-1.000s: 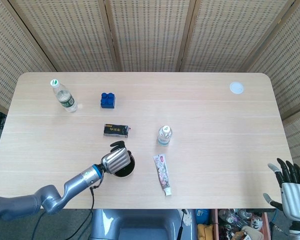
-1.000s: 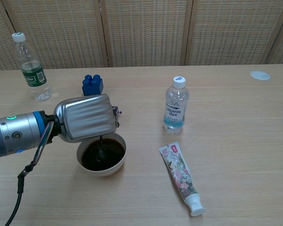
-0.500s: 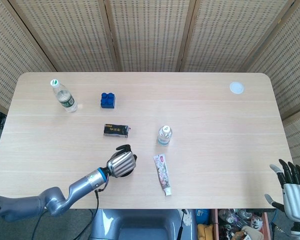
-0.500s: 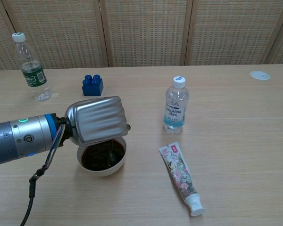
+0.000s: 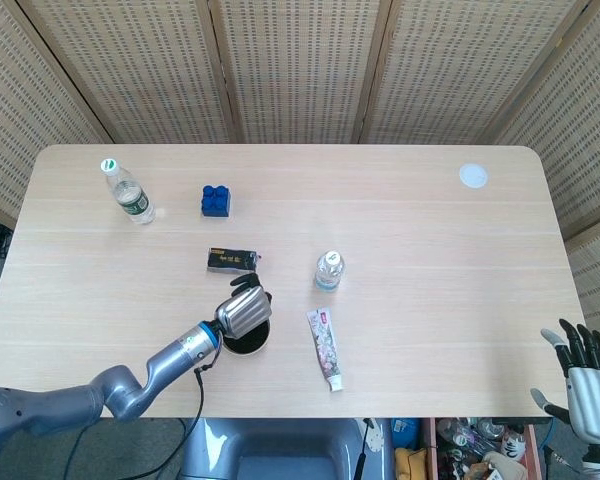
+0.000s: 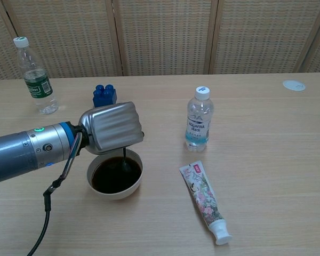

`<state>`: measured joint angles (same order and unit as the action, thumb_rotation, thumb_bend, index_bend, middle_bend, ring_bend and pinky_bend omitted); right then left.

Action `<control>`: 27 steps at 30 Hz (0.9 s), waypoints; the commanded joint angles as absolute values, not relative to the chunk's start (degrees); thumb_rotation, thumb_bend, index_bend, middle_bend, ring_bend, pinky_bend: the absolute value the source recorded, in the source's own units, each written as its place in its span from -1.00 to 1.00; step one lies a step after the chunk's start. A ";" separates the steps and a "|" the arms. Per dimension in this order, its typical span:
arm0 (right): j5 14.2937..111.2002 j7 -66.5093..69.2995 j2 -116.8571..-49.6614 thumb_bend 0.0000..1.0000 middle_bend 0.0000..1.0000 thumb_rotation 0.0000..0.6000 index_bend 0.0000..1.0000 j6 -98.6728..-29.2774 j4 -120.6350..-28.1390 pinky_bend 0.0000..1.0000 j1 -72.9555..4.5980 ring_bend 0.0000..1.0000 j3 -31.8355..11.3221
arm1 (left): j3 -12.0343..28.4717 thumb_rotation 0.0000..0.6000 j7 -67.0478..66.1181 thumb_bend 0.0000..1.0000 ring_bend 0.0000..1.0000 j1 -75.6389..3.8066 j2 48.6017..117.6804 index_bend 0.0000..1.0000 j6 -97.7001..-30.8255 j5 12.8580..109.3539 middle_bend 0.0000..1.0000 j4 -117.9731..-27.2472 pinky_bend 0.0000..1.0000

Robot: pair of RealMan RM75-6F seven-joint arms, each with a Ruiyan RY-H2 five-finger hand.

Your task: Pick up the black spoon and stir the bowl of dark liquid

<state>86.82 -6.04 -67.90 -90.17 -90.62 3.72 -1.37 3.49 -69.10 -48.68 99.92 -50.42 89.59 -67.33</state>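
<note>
left hand (image 6: 113, 128) curled round black spoon (image 6: 125, 158) over bowl (image 6: 115, 176), spoon tip dipped in dark liquid near middle, right hand (image 5: 585, 375) off table edge, fingers spread, holding nothing

Two water bottles (image 5: 130, 194) (image 5: 328, 270), one blue brick (image 5: 215, 200), one toothpaste tube (image 5: 323, 346), one bowl (image 6: 116, 176), one spoon (image 6: 125, 160).
</note>
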 commanded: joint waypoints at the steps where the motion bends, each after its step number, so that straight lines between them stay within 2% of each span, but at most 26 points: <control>1: 86.90 -6.18 -67.91 -0.60 -0.71 1.00 -0.53 -90.13 -90.73 -0.98 3.64 -0.98 -1.41 | 3.47 1.00 -68.76 0.11 0.63 -48.47 99.65 0.35 -50.82 89.34 0.80 -67.15 0.42; 12: 87.33 -6.87 -67.87 -0.60 -0.71 1.00 -0.53 -89.88 -91.32 -0.98 3.23 -0.98 -1.50 | 0.32 1.00 -67.28 0.11 0.63 -46.51 94.45 0.35 -52.43 90.12 0.80 -72.46 0.42; 27: 87.82 -7.21 -67.70 -0.60 -0.71 1.00 -0.53 -90.40 -91.83 -0.98 3.36 -0.98 -1.40 | 0.21 1.00 -72.72 0.12 0.63 -44.31 92.06 0.31 -54.00 87.36 0.80 -77.92 0.42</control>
<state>87.82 -7.22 -67.70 -90.39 -91.83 3.35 -1.40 0.17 -72.45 -44.49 92.20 -53.88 87.60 -77.67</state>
